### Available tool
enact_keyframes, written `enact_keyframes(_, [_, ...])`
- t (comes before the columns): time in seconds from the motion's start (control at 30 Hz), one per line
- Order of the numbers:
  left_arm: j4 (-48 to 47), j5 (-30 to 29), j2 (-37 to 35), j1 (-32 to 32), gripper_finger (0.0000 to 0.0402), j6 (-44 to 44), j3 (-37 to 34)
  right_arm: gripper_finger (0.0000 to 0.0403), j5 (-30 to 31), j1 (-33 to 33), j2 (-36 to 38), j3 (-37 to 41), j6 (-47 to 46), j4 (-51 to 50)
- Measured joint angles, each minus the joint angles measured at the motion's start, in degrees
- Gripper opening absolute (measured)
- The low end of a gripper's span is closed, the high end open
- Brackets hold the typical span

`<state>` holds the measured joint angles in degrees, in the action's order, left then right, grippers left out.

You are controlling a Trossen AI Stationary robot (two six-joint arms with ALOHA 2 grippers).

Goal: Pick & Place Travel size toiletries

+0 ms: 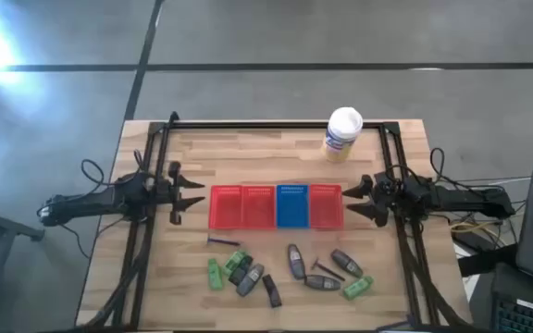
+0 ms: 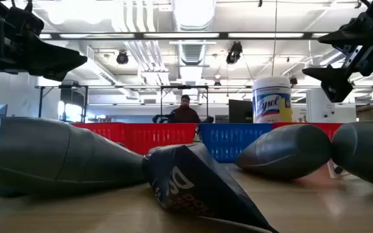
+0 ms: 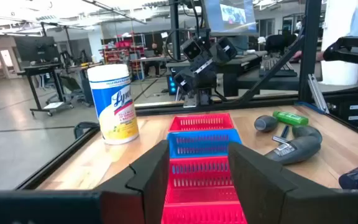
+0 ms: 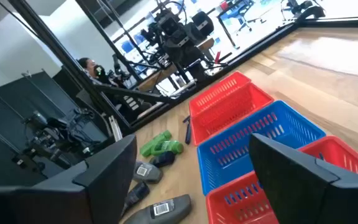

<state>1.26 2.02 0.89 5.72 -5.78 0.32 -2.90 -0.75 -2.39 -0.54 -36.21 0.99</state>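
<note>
While I look down from above, my left end effector (image 1: 195,195) and right end effector (image 1: 352,198) hang spread and empty at either end of the basket row (image 1: 277,205), with the toiletries (image 1: 290,271) scattered on the tabletop (image 1: 248,153) just beside it. At table level, grey tubes (image 2: 283,150) lie close. From both wrists, my fingers (image 3: 261,180) stand apart.

Bright ceiling lights, floor glare, blurred foreground tubes (image 2: 57,155)
</note>
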Motion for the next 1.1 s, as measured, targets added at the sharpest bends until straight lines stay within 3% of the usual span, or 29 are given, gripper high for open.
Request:
enact_keyframes(0.63, [0.0,0.0,0.0,0.0,0.0170,0.0,0.0,0.0358,0.0,0.0,0.0,0.0,0.0,0.0])
enact_keyframes(1.1, [0.0,0.0,0.0,0.0,0.0170,0.0,0.0,0.0332,0.0,0.0,0.0,0.0,0.0,0.0])
